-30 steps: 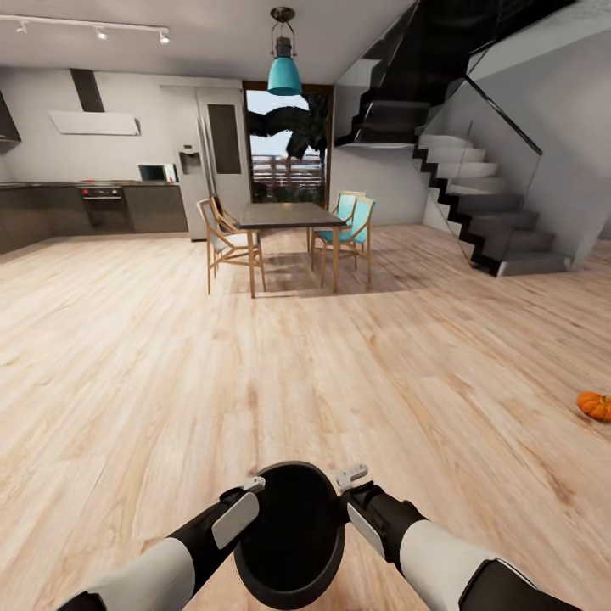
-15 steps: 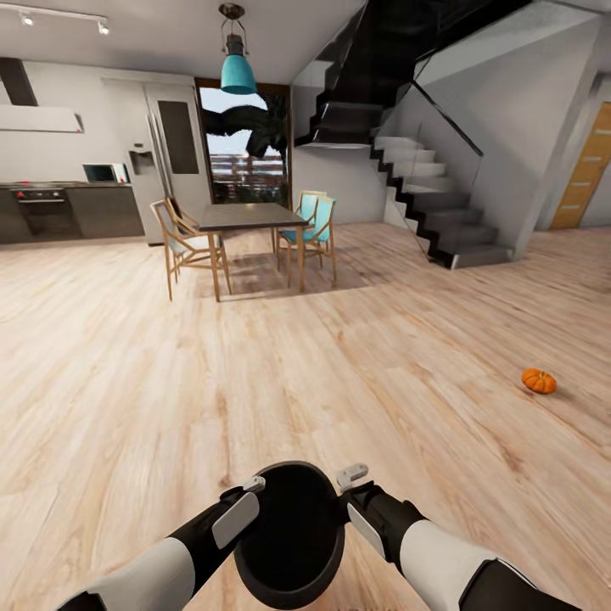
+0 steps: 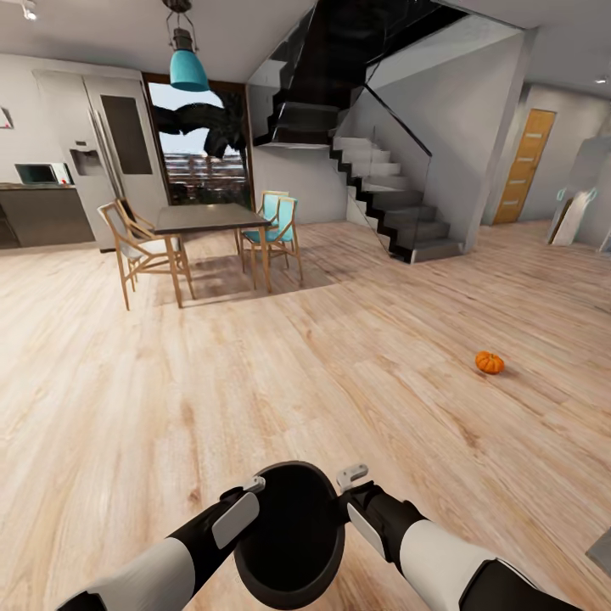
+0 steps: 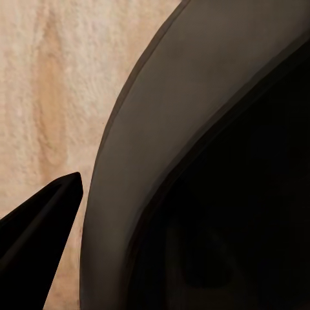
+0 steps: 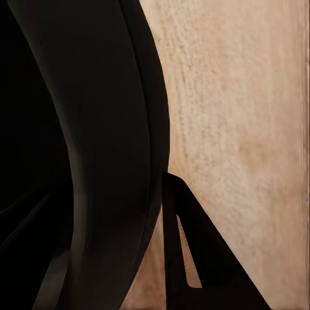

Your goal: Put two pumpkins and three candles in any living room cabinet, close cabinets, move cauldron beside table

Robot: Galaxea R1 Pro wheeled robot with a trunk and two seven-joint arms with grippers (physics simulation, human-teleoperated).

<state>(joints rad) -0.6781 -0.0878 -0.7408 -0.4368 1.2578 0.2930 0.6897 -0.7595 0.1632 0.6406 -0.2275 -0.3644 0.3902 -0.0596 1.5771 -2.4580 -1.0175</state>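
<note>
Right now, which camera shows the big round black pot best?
The head view: the round black cauldron shows whole, held between both arms. The left wrist and right wrist views catch just a close curved piece of its rim.

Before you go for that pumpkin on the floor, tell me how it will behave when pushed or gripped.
The pumpkin looks round and squat, lying alone on bare wood floor, so a sideways push would probably send it rolling or sliding. Its ribbed skin looks firm, likely stiff under the fingers rather than squashy. Being small, it is probably light, though its curve may slip from a shallow pinch.
</note>
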